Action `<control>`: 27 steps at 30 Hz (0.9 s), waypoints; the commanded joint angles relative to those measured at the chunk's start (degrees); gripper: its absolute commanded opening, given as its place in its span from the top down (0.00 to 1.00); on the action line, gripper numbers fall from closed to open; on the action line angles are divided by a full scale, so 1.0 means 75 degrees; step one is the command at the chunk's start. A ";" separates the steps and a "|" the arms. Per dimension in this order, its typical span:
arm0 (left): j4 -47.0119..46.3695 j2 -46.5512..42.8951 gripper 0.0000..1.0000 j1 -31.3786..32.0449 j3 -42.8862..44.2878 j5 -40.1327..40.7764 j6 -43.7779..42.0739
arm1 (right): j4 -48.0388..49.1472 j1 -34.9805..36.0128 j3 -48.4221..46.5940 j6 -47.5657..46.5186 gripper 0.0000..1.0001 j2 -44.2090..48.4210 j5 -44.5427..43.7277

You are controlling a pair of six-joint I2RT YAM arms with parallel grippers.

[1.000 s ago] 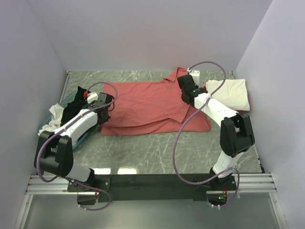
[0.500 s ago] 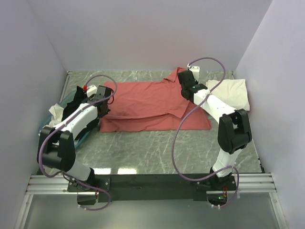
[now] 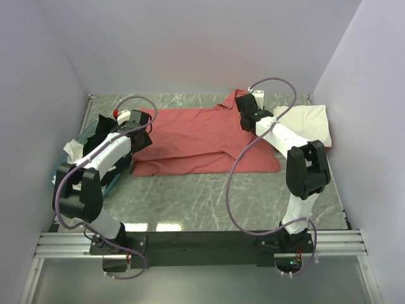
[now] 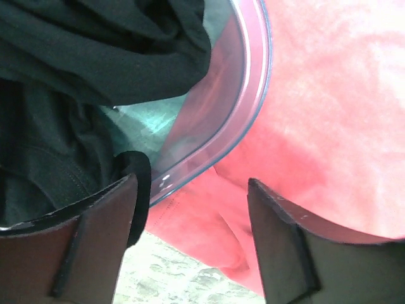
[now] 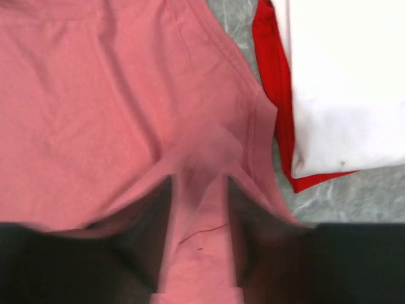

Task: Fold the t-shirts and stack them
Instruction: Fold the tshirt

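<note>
The salmon-pink t-shirt [image 3: 196,136] lies folded across the back middle of the table. My left gripper [image 3: 142,132] is at its left edge, beside the basin. Its jaws stand open over the pink cloth [image 4: 304,114] and hold nothing [image 4: 190,209]. My right gripper [image 3: 244,116] is low over the shirt near the collar. In the right wrist view it is open [image 5: 199,183], with a ridge of pink cloth [image 5: 95,95] lying loose between the blurred fingers. A cream-white t-shirt [image 3: 310,123] lies folded at the right on a red one [image 5: 272,76].
A teal plastic basin [image 3: 95,130] at the left holds black cloth [image 4: 95,50] and white cloth [image 3: 71,151]. Its clear rim [image 4: 247,95] overlaps the pink shirt's edge right by my left fingers. Grey walls close in three sides. Bare marble [image 3: 209,196] lies in front.
Both grippers moved only a little, and the pink shirt still lies folded. Both were shut on the cloth and have now opened and let it go.
</note>
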State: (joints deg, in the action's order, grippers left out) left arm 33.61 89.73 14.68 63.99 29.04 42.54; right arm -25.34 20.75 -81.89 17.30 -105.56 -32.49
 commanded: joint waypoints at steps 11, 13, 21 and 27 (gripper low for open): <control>-0.0273 -0.1323 0.14 0.0807 0.0270 -0.0204 0.0022 | 0.0203 -0.0130 0.0967 0.0400 0.30 0.2190 0.1856; -0.0437 -0.1487 0.13 0.1332 0.0176 -0.0296 0.0058 | 0.0379 -0.0119 0.1600 0.0610 0.30 0.2401 0.2688; -0.2230 -0.1559 0.12 0.2870 -0.0808 -0.1012 0.0116 | 0.1246 0.0022 0.3381 0.0834 0.32 0.2590 0.4625; -0.3118 -0.0680 0.12 0.3351 -0.0961 -0.1504 0.0140 | 0.1282 0.0186 0.3512 0.0811 0.32 0.2334 0.4590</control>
State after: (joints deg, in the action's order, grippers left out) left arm 17.37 82.50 38.83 57.41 20.60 43.00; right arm -19.62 21.54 -54.30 23.07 -87.68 0.23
